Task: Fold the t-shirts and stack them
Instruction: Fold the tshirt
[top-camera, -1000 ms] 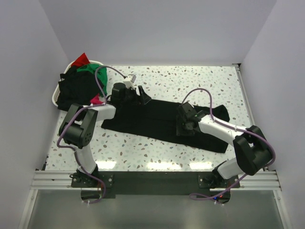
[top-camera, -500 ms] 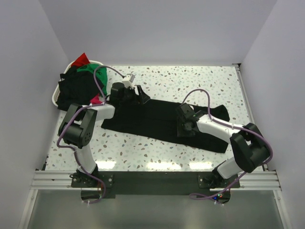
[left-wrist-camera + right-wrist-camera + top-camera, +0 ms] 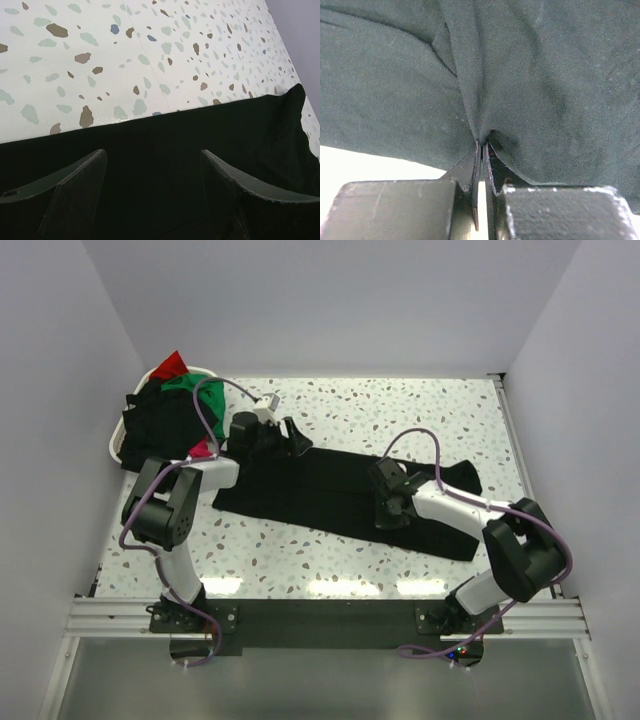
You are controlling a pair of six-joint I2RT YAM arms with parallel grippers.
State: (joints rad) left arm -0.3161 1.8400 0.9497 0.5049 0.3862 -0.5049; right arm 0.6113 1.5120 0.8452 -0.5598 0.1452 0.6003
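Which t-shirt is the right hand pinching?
The black t-shirt spread across the table; the right hand is shut on a fold of it. The other shirts, black, green and red, sit heaped in the white basket.

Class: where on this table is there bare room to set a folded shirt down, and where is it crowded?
Bare table lies between the black t-shirt's far edge and the back wall, and in a strip between the shirt and the table's near edge. Crowded: the far-left corner with the heaped white basket, and the middle, covered by the shirt.
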